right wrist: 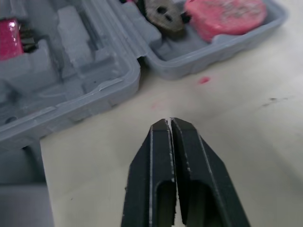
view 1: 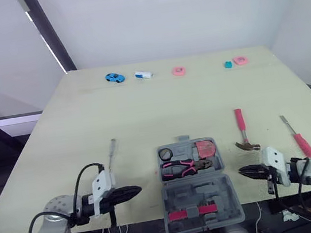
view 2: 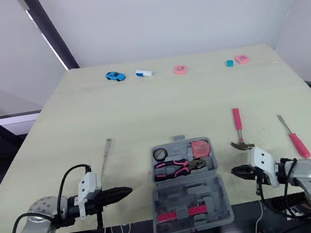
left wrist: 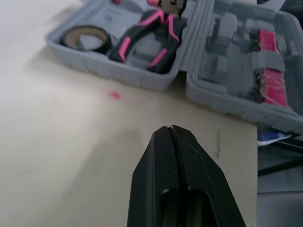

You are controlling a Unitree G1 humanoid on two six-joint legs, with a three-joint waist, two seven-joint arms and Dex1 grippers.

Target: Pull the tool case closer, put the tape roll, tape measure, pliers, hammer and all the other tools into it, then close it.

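The grey tool case (view 1: 199, 195) lies open at the table's near edge, its lid half reaching past the edge. In its tray are a tape roll (view 1: 165, 154), pink-handled pliers (view 1: 181, 168) and a pink tape measure (view 1: 205, 147). A pink-handled hammer (view 1: 241, 130) lies right of the case, with a pink-handled screwdriver (view 1: 299, 139) farther right. A pale-handled screwdriver (view 1: 111, 152) lies to the left. My left gripper (view 1: 138, 189) is shut and empty, just left of the case. On the other side my right gripper (view 1: 241, 170) is shut and empty, near the hammer head.
Along the far edge of the table (view 1: 143, 112) sit a blue toy car (view 1: 115, 77), a white item (view 1: 144, 74), two pink items (view 1: 178, 71) (view 1: 241, 60) and a teal block (view 1: 228, 64). A pink strip (view 1: 186, 212) is clipped in the case lid.
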